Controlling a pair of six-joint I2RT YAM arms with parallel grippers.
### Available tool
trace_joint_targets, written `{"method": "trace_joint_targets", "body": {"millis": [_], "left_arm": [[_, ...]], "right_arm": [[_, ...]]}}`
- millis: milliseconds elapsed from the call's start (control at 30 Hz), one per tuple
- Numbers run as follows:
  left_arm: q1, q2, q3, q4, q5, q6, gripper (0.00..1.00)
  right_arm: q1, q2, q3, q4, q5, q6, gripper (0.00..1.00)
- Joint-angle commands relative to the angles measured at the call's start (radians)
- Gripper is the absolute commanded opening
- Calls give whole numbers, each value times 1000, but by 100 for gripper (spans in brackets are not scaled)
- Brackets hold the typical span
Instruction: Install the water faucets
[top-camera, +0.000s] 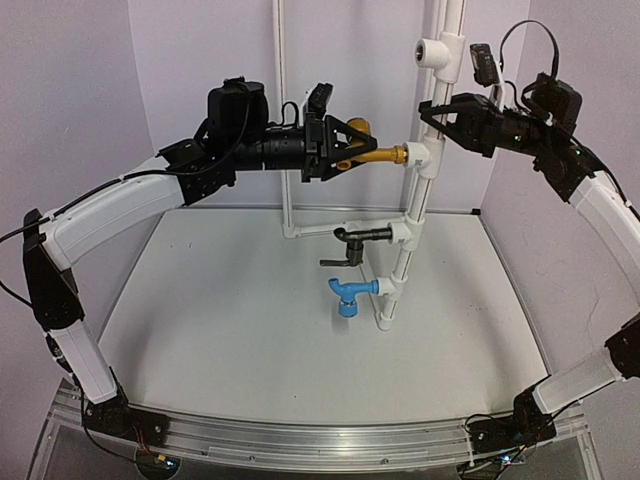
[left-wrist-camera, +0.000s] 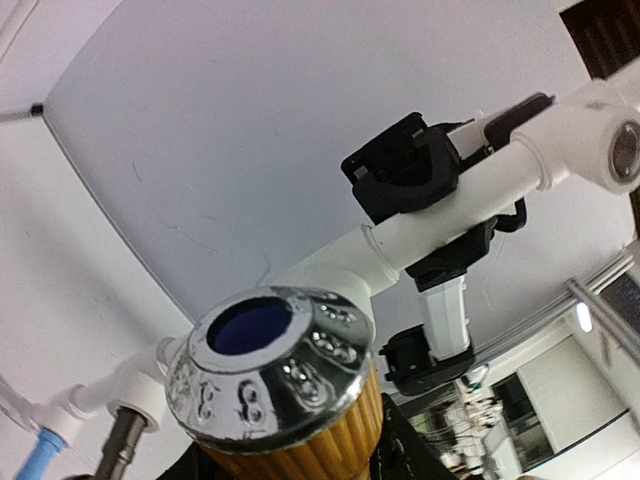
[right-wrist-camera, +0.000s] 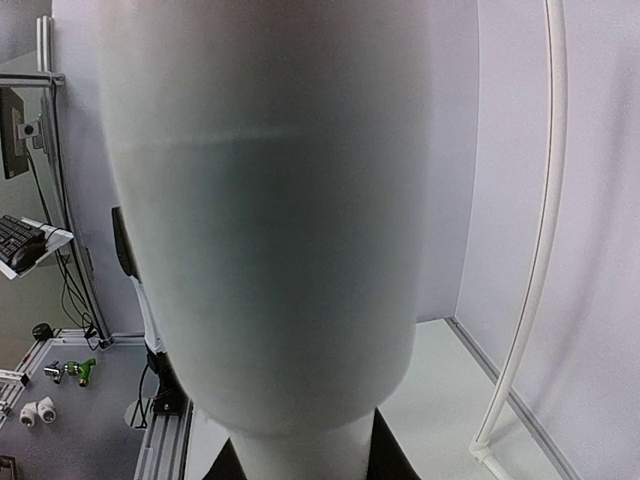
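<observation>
Your left gripper is gripping the spout end of the brass-gold faucet, its fingers pressing in on either side with no gap showing. That faucet is lying level, high above the table, its stem meeting a white tee fitting on the upright white pipe. In the left wrist view its silver tip is facing the lens, just in front of the fingers. Your right gripper is clamping the white pipe just above that tee; the pipe is filling the right wrist view. The black faucet and the blue faucet are sitting in lower fittings on the same pipe, the blue one lowest.
</observation>
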Motion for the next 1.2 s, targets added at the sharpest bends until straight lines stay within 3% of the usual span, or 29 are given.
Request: {"method": "trace_joint_targets", "body": {"millis": [0, 200, 300, 433, 667, 733, 933, 1167], "left_arm": [[2, -74, -23, -7, -69, 422, 38], [-8, -91, -50, -8, -25, 819, 40], [-33, -101, -50, -63, -36, 1088, 40], [-86, -101, -30, -199, -175, 1504, 39], [-94, -132, -52, -201, -286, 1888, 33], [-94, -139, -39, -207, -297, 1895, 35], [-94, -128, 42, -200, -215, 1645, 70], [-94, -60, 117, -198, -151, 1424, 79]], "right_arm": [[17, 8, -37, -185, -60, 172, 0], [17, 11, -30, -187, -71, 188, 0], [17, 15, -25, -187, -71, 196, 0], [17, 18, -25, -188, -66, 197, 0], [17, 25, -23, -188, -63, 198, 0], [17, 28, -21, -189, -63, 199, 0], [17, 36, -17, -189, -69, 196, 0], [17, 45, -11, -190, -69, 192, 0]]}}
